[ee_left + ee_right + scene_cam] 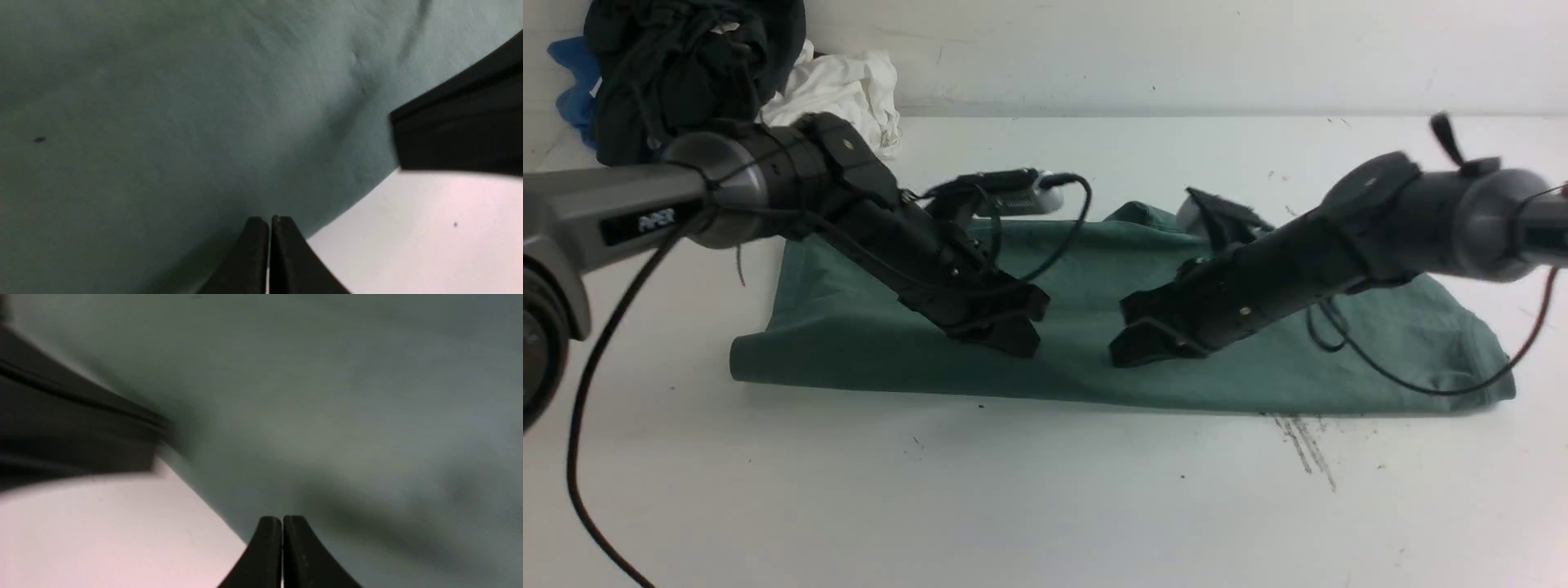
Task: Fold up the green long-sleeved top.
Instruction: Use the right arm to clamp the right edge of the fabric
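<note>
Over on the far left there's a heap of black cloth (686, 77) at the back of the white table (1045, 490), with a blue bit (576, 82) poking out beside it and some white fabric (841, 94) on its other side. The green top (1094, 327) lies wide across the table in front of that, kinda rumpled. Left gripper (1025, 327) is over the top's middle, fingers pressed together. Right gripper (1123, 335) is near it, just to the right, also over the green cloth, its fingers pressed together too.
</note>
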Controlling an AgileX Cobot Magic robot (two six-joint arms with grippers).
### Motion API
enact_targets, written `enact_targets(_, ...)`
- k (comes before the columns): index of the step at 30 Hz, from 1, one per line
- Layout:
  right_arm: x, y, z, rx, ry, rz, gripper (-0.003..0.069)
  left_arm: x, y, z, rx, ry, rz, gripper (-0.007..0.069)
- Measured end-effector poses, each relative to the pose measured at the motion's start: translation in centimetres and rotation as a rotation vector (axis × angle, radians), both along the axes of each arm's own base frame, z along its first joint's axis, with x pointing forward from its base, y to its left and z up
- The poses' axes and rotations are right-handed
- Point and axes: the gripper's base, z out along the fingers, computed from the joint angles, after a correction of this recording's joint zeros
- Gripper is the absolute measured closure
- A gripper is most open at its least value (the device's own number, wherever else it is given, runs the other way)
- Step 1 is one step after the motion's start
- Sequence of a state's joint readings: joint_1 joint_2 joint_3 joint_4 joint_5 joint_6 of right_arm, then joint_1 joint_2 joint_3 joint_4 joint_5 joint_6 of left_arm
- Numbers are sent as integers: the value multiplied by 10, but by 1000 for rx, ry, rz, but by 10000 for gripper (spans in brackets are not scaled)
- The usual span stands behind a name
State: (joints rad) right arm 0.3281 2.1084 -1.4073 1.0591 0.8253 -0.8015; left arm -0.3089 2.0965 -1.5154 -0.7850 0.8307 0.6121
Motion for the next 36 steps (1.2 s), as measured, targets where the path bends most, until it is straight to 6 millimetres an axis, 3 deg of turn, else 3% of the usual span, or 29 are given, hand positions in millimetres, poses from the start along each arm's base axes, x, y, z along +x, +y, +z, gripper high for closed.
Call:
enact_targets(2,1,5,-7,-1,-5,-4,659,1,-4,-5,10,-8,0,631)
enact_targets(4,5,8,-26,-30,-3,-37,659,2,-3,-12,46,-17,3,631)
enact_targets(11,11,-6,-28,-54,42,-92,659,7,22,-11,133,5,50,631)
enact_targets(16,13,-16,-27,-92,65,-89,659,14,62,-11,219,36,125,631)
enact_targets(19,11,-18,-27,-105,77,-60,659,19,96,-12,245,93,238,631)
enact_targets(24,6,-18,-22,-116,92,-5,659,16,122,-3,232,157,285,631)
enact_targets(27,-1,-20,-14,-145,86,56,659,11,126,17,215,123,256,631)
enact_targets(31,-5,-25,5,-174,33,92,659,7,109,46,97,30,218,631)
enact_targets(33,-5,-29,14,-180,7,90,659,9,98,51,49,-26,197,631)
enact_targets(36,-2,-39,16,-209,-9,88,659,14,89,42,42,-54,181,631)
